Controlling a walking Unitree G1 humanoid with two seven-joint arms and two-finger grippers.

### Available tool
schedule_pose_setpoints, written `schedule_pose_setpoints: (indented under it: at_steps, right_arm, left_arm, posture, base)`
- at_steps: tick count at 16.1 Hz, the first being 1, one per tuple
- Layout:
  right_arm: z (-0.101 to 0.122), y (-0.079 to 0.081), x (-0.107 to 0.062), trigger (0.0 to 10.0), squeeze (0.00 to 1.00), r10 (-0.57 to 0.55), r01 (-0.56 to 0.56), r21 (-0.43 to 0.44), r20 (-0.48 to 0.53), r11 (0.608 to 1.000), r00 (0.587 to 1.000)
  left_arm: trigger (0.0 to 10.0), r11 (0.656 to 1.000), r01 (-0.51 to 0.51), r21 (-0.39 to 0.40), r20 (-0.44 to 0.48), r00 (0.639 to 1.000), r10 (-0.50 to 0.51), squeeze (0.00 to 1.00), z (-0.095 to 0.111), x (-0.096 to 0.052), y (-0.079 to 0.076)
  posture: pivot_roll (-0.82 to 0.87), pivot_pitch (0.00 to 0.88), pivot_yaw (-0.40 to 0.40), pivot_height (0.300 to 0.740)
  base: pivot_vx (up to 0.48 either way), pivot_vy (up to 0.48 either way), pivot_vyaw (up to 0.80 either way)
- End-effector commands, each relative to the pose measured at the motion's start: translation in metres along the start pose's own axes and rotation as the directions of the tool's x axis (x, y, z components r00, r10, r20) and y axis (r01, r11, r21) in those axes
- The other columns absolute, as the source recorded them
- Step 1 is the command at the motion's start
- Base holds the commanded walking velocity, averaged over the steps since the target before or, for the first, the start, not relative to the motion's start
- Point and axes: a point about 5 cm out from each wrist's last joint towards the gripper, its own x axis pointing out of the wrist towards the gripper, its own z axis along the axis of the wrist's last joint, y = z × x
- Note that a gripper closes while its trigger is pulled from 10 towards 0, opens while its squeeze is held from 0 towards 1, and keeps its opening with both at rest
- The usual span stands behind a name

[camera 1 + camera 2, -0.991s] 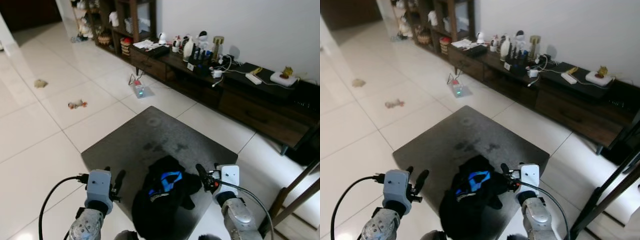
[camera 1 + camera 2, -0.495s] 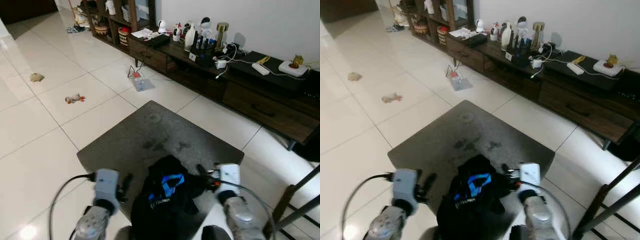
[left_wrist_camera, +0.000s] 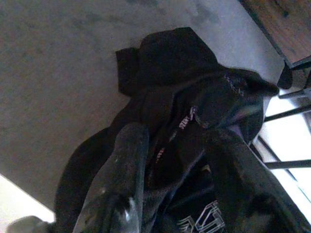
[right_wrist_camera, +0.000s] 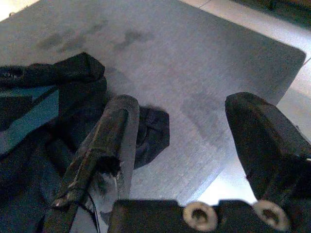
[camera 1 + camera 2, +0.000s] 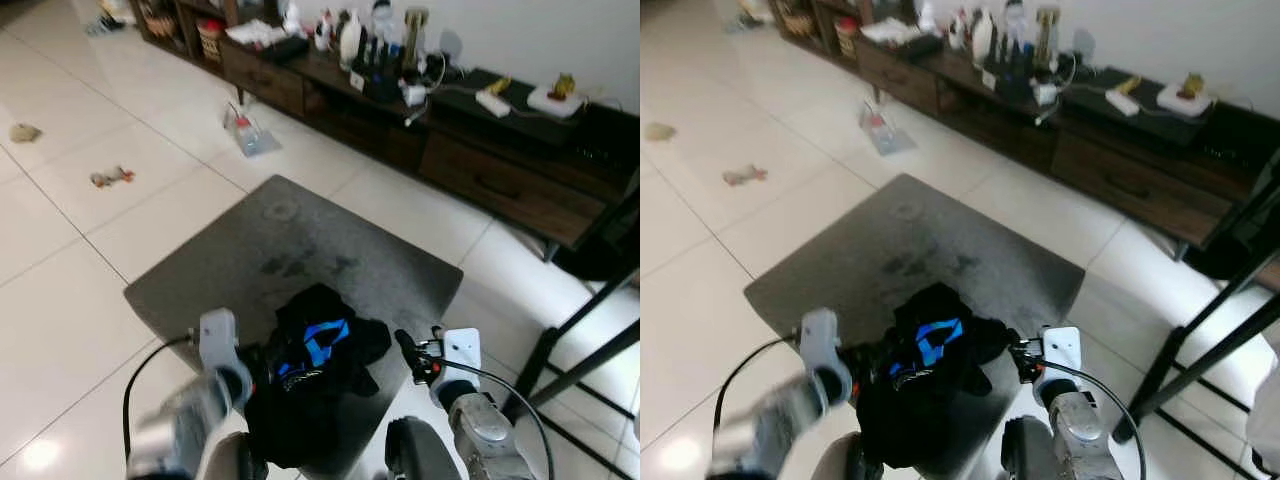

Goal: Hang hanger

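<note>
**Black garment heaped on the grey table, both grippers spread beside it**

Black fabric with a bright blue patch lay crumpled in a heap (image 5: 310, 370) on the near part of the grey rectangular table (image 5: 290, 265), which stood on the glossy white tiled floor (image 5: 70, 250). I could not make out a hanger anywhere in or around that heap.

My left gripper (image 3: 180, 160) hung right over the garment, its two black fingers (image 3: 121, 165) held apart with dark folds and a strip of white lettering between them. In the head view that arm was blurred. My right gripper (image 4: 189, 145) was at the heap's right edge, fingers spread wide, one finger (image 4: 104, 145) just beside a loose flap of the cloth and bare table top between the pair.

Beyond the table, a long dark wooden low cabinet (image 5: 470, 180) ran along the white wall, crowded with bottles, figurines and a white power strip (image 5: 492, 101). A black metal frame (image 5: 580, 330) stood on the tiles to my right. A small toy (image 5: 110, 177) lay on the floor far left.
</note>
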Motion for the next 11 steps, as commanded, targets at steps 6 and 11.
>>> schedule_pose_setpoints:
  at_steps: [6, 11]
  right_arm:
    - [-0.003, 0.005, -0.002, 10.0, 0.0, 0.028, -0.028, -0.014, -0.022, 0.999, 0.999]
    - [-0.001, 0.007, -0.002, 10.0, 0.0, 0.038, -0.039, -0.021, -0.02, 0.999, 0.999]
  left_arm:
    - [10.0, 0.946, 0.223, 0.235, -0.297, 0.943, -0.148, 0.0, -0.013, -0.039, 0.018]
    - [10.0, 0.868, 0.129, 0.48, -0.285, 0.958, 0.015, 0.0, -0.002, -0.03, 0.045]
  posture:
    - [-0.02, 0.247, 0.008, 0.597]
    - [-0.02, 0.237, 0.008, 0.597]
  base:
    - [0.0, 0.0, 0.0]
    - [0.0, 0.0, 0.0]
